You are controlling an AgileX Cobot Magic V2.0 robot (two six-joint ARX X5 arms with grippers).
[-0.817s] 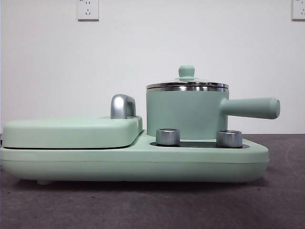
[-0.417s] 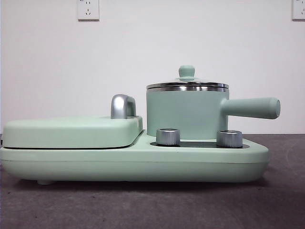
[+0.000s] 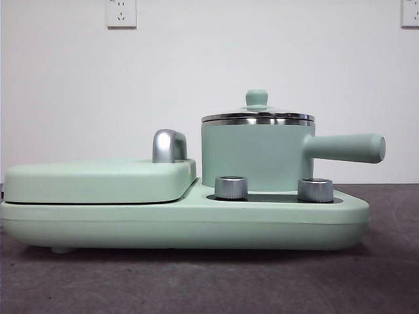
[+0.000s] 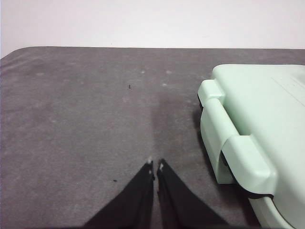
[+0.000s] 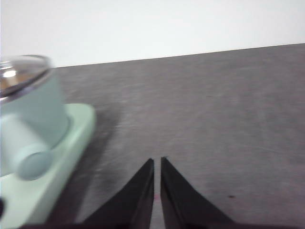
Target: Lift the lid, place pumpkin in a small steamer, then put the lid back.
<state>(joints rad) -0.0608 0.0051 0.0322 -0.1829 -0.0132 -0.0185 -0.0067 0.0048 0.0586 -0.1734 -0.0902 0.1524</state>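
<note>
The small steamer [image 3: 255, 156], a mint-green pot with a straight side handle, stands on the right part of the wide base. The lid [image 3: 256, 115] with its mint knob sits closed on it. The pot also shows blurred in the right wrist view [image 5: 28, 109]. Something orange-brown, likely the pumpkin, shows there through the glass lid. My left gripper [image 4: 156, 166] is shut and empty over bare grey table beside the flat cover's end. My right gripper [image 5: 157, 161] is shut and empty over the table, apart from the pot's handle [image 5: 26, 160]. Neither gripper shows in the front view.
The wide flat mint-green cover [image 3: 98, 180] with a chrome handle [image 3: 168, 145] lies on the left of the base [image 3: 183, 226], which has two chrome knobs [image 3: 230, 187]. Its hinged end shows in the left wrist view [image 4: 252, 138]. Grey table surrounds it.
</note>
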